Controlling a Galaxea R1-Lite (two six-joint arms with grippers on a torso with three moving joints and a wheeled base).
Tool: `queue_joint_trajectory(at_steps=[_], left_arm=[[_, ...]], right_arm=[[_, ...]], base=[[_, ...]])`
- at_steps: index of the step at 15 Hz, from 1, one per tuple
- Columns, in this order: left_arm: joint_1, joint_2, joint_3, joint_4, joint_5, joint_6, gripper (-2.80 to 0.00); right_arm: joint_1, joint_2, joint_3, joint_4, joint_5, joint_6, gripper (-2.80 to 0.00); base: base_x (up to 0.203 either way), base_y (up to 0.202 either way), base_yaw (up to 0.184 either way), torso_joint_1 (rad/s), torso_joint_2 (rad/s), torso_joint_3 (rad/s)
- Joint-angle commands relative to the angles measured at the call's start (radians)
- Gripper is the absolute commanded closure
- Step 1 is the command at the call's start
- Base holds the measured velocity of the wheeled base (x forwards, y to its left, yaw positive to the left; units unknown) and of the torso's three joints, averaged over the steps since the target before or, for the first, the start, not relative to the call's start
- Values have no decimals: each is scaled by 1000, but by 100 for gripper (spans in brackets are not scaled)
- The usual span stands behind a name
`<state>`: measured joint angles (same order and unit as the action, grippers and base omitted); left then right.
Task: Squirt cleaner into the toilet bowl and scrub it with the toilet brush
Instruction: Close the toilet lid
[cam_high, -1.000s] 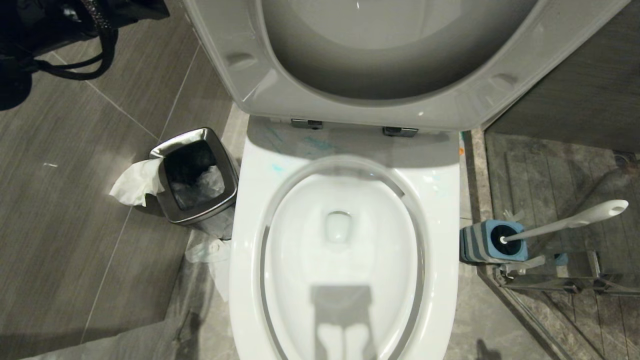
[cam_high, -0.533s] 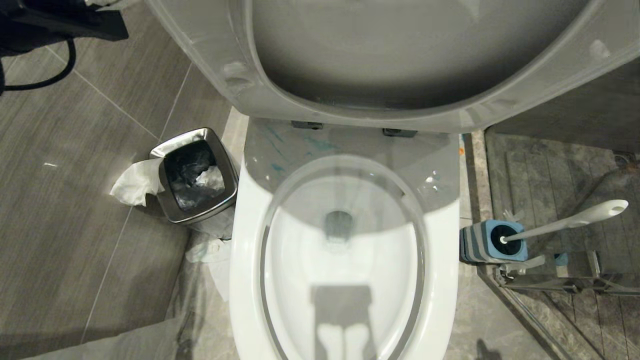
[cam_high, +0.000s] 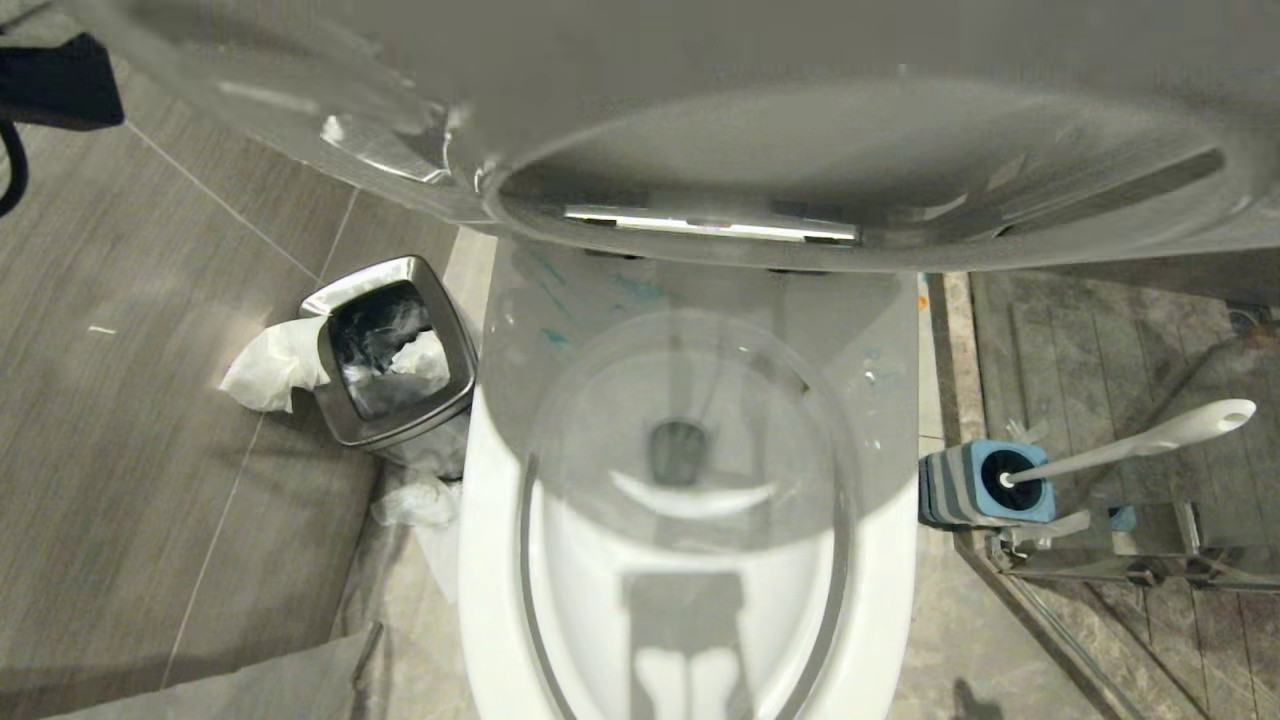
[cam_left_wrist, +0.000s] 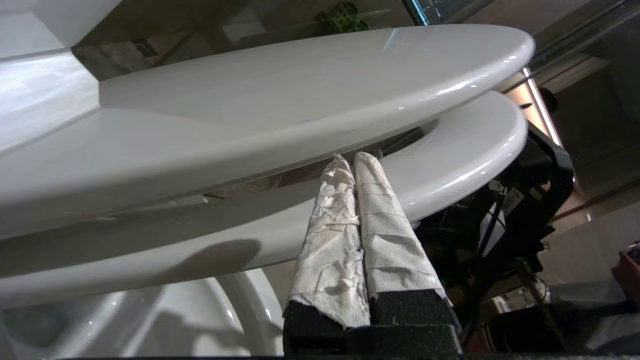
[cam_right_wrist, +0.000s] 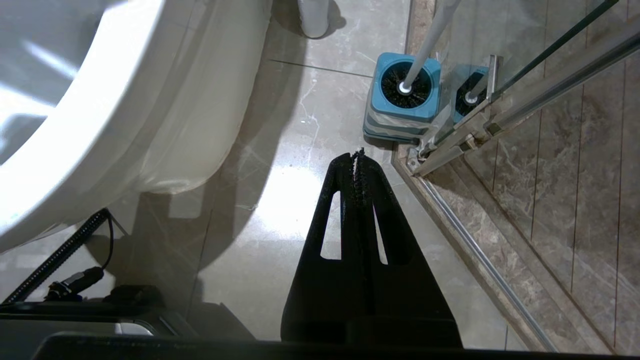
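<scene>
My left hand (cam_left_wrist: 354, 159) is clenched tight at the toilet seat (cam_left_wrist: 465, 150); my right hand (cam_right_wrist: 358, 154) hangs clenched near the toilet brush (cam_right_wrist: 425, 45).

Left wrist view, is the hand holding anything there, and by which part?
Nothing is held. The left hand is shut, its paper-wrapped fingertips tucked between the seat and lid.

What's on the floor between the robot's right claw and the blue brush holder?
Nothing. In the right wrist view only bare, shiny floor tile separates the shut right gripper from the blue holder of the toilet brush.
</scene>
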<state>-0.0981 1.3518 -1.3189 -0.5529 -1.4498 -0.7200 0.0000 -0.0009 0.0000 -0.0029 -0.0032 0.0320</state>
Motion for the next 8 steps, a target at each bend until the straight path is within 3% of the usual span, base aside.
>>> queue_joint_trajectory(at_steps=[1,4,8], left_arm=[[1,-48,26,-51,-13,-8,0],[19,-74,32,-55,-49,-7,0],[20,-104,53,-56,-73,-7,0]], right_arm=[[0,1,0,0,0,0,0],[0,1,0,0,0,0,0],[0,1,0,0,0,0,0]], base=[[0,0,0,0,0,0],[0,0,0,4,2,40],[0,0,0,1,2,178]])
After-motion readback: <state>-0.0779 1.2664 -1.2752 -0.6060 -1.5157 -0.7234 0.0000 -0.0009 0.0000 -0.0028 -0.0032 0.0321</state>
